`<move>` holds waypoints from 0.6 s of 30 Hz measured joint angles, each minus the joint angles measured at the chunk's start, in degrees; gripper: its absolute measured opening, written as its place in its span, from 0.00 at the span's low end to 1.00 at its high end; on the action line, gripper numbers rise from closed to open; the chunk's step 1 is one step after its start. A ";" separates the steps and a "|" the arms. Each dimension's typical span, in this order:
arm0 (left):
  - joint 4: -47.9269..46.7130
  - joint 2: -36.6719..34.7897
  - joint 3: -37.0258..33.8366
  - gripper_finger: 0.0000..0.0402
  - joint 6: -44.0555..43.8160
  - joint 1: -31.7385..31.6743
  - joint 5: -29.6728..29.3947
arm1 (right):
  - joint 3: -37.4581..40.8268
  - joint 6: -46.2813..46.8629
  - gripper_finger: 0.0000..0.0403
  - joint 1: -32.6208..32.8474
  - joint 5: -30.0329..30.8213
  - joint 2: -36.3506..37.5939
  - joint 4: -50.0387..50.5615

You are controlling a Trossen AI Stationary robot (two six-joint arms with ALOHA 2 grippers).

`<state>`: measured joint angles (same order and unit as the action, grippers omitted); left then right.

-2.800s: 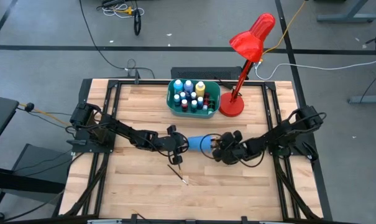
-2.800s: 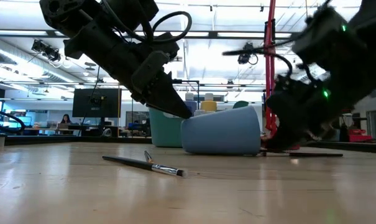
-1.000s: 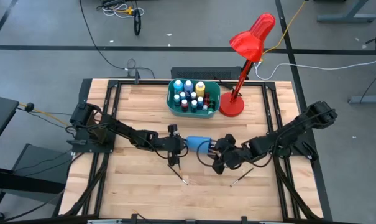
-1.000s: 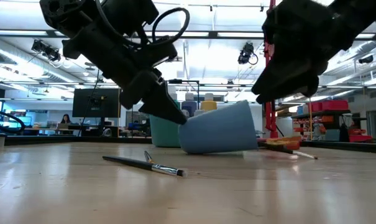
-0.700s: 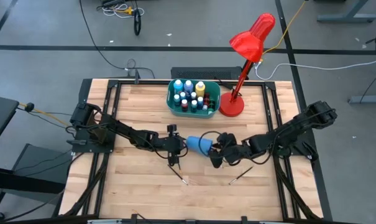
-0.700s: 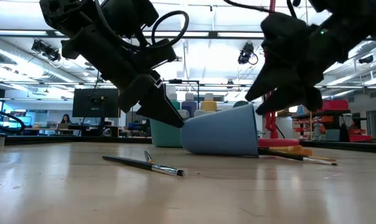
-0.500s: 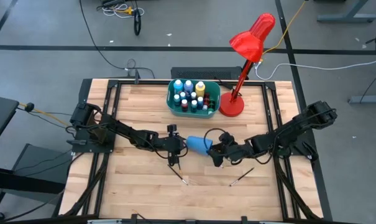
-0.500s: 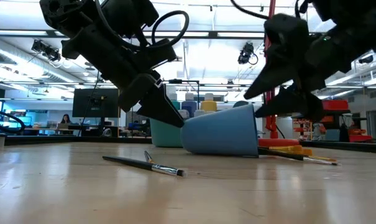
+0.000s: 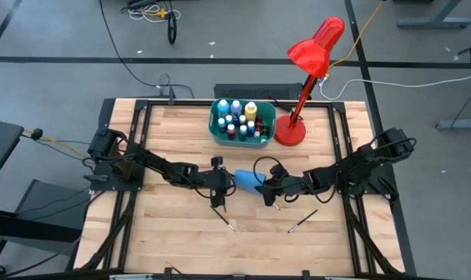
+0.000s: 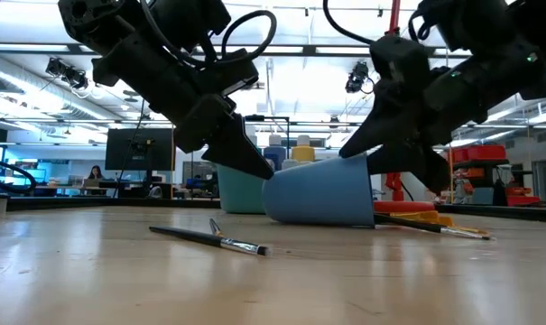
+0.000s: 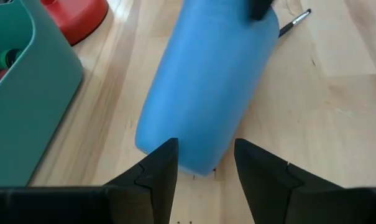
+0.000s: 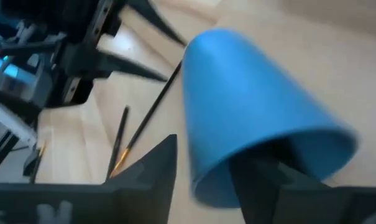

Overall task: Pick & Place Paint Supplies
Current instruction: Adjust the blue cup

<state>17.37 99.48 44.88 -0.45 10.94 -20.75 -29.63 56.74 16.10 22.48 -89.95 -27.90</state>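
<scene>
At mid-worktop (image 9: 181, 233), the right gripper (image 9: 265, 190) had come back to the tipped blue cup (image 9: 247, 180).
Left gripper (image 9: 226, 182) waited released at its base; right's hold I couldn't tell; paintbrushes (image 9: 303, 221) lay spilled.

Overhead straight down, low level across table, wrists close — all share blue cup (image 9: 248, 180)

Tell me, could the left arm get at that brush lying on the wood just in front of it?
Probably yes. The brush lies in the open on the table, just beside the left tool, with nothing over it. But that tool is now at the narrow end of the tipped blue cup, so it would have to leave the cup first.
</scene>
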 joint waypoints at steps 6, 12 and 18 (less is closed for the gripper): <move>-0.22 0.00 0.00 0.42 -0.62 0.01 0.23 | 0.00 -2.76 0.17 -2.17 -0.03 0.00 -0.17; -0.55 -0.42 0.00 0.42 0.92 0.21 0.79 | -1.71 -8.70 0.03 -5.49 -9.77 0.02 2.21; -0.41 -0.66 0.00 0.42 1.12 0.39 0.74 | -14.10 -16.76 0.01 -8.17 -15.23 0.08 26.81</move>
<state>16.95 98.83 44.88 0.67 11.33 -20.01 -43.73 39.97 7.93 7.25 -89.87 -1.09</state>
